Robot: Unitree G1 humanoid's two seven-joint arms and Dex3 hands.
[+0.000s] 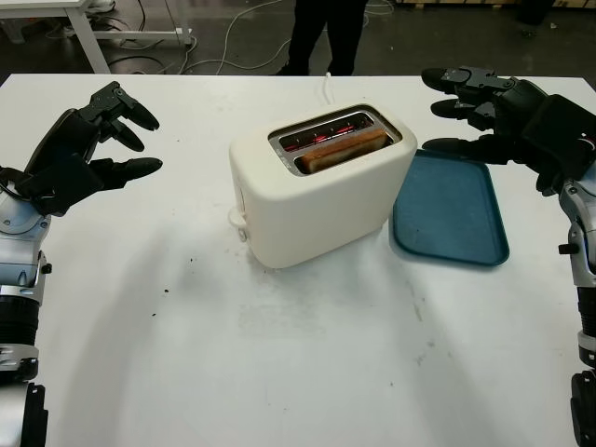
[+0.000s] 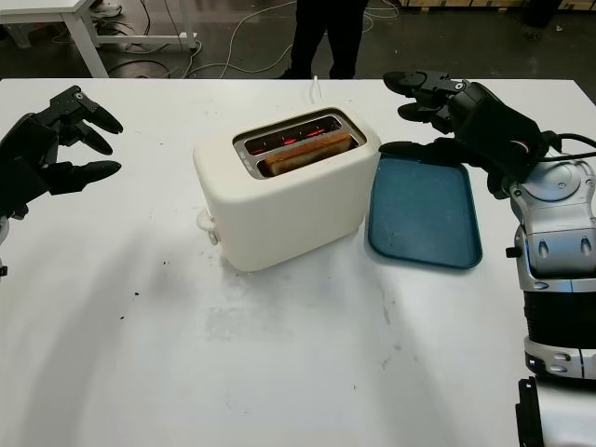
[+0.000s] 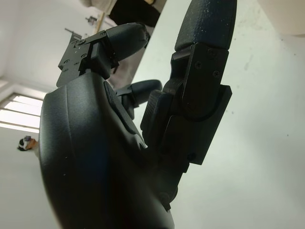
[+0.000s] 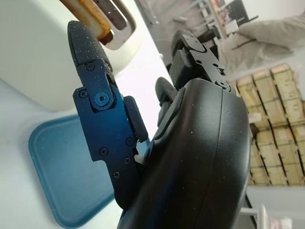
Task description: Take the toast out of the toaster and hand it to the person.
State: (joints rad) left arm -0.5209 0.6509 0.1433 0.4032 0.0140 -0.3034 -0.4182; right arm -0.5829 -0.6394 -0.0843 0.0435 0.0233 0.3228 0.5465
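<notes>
Sitting in your smooth, rounded cream toaster (image 1: 321,182) on the white bench (image 1: 279,354), the brown toast (image 1: 343,149) pokes from the near slot. Your left hand (image 1: 98,144) and right hand (image 1: 475,107) hover open, holding nothing. A flat blue tray (image 1: 452,214) lies just beside the toaster.

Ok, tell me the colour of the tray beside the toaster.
The tray is dark teal-blue, seen best in the left eye view.

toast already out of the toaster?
No, the toast sits in the near slot of the toaster, and both hands are open and away from it.
</notes>
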